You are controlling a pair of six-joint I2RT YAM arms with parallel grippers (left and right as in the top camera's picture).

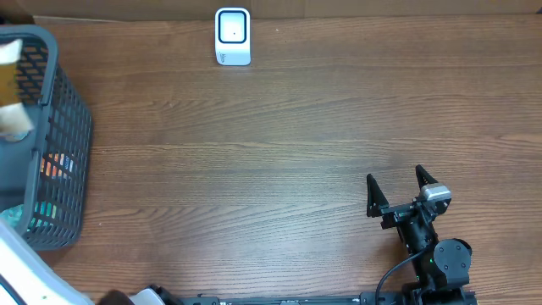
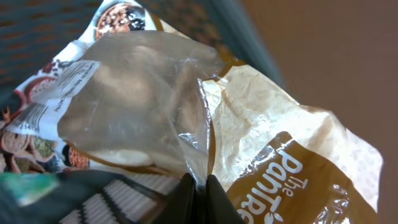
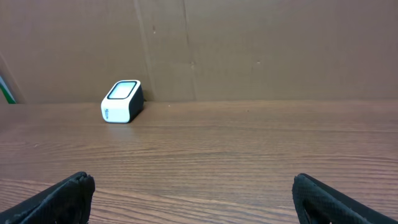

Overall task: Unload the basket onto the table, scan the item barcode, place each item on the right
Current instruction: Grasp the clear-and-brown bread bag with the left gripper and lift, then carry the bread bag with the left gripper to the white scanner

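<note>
Left gripper (image 2: 199, 186) is clamping bread bag (image 2: 261, 143) at basket (image 1: 63, 144), brand print cut off; right gripper (image 1: 394, 176) is sitting jaws apart, well right of basket.

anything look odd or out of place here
Only the bread bag: the left gripper pinches a thin fold of its clear wrapper at the basket, so the wrapper is creased and bunched. Nothing else stands out.

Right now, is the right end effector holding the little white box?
No, the right end effector is open and empty, and the white box stands far from it.
</note>
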